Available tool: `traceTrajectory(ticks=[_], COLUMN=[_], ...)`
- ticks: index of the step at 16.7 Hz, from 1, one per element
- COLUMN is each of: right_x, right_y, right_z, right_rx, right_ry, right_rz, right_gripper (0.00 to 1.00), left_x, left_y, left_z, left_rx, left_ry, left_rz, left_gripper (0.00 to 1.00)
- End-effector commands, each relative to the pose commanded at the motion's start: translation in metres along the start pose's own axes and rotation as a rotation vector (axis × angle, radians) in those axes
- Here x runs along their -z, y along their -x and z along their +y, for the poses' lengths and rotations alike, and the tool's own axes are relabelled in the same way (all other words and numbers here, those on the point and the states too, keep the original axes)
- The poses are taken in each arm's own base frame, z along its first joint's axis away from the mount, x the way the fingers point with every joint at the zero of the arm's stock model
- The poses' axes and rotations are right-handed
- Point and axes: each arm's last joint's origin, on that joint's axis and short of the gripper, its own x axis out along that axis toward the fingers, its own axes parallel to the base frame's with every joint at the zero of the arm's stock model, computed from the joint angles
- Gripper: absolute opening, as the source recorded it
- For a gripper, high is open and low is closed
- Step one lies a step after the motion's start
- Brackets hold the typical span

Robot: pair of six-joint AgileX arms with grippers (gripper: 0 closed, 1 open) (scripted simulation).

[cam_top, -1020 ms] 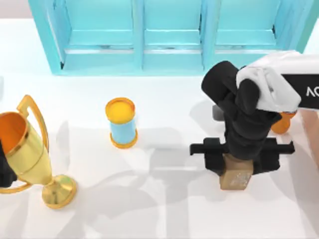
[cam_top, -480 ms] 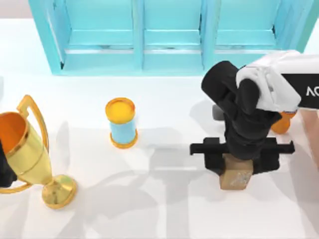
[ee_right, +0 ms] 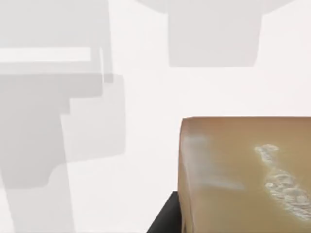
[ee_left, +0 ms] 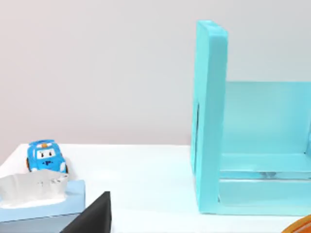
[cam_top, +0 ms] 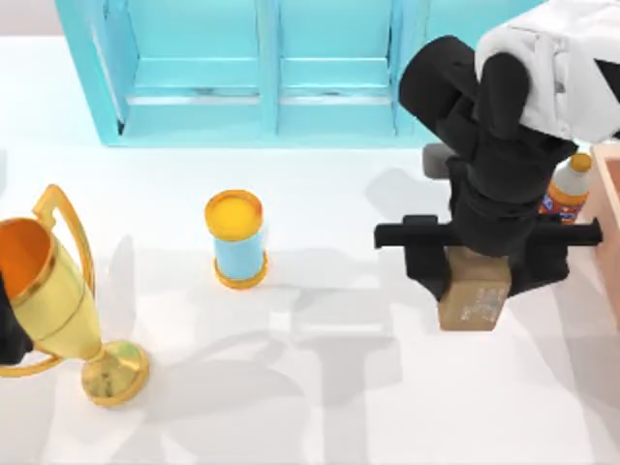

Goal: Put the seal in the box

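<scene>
From the top view my right gripper (cam_top: 475, 279) is clamped on the seal (cam_top: 474, 300) at the table's right side, with the box (cam_top: 610, 208) wall at the right edge, a bottle (cam_top: 567, 189) just beside it, and the can (cam_top: 235, 239) and trophy (cam_top: 58, 291) well apart to the left. The right wrist view adds the seal's (ee_right: 248, 174) pale markings and its shadow on the table (ee_right: 146, 97) below. The left wrist view shows the cabinet (ee_left: 214, 121), a toy car (ee_left: 44, 156) and a tissue box (ee_left: 39, 194); left fingers I cannot tell.
</scene>
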Motion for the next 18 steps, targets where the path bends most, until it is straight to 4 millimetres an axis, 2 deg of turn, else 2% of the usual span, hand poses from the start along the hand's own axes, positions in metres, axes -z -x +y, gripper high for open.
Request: traceTrajectory(ticks=[3, 7, 10, 12, 14, 18], right_x=[0.002, 0.002, -0.011, -0.025, -0.039, -0.055], right_y=[0.02, 0.019, 0.022, 0.027, 0.031, 0.041], right_z=[-0.001, -0.001, -0.02, -0.047, -0.083, -0.172], right_rx=[-0.009, -0.008, -0.01, -0.011, -0.01, -0.008], right_ry=[0.005, 0.004, 0.002, -0.003, -0.006, -0.002], right_rz=[-0.013, -0.01, -0.006, 0.001, 0.01, 0.023], right_gripper=[0.0, 0.0, 0.0, 0.0, 0.0, 0.0], left_x=[0.0, 0.0, 0.0, 0.0, 0.0, 0.0], left_y=[0.0, 0.0, 0.0, 0.0, 0.0, 0.0], left_z=[0.0, 0.0, 0.0, 0.0, 0.0, 0.0], left_rx=[0.0, 0.0, 0.0, 0.0, 0.0, 0.0], left_ry=[0.0, 0.0, 0.0, 0.0, 0.0, 0.0], left_rz=[0.0, 0.0, 0.0, 0.0, 0.0, 0.0], left_gripper=[1.0, 1.0, 1.0, 1.0, 1.0, 1.0])
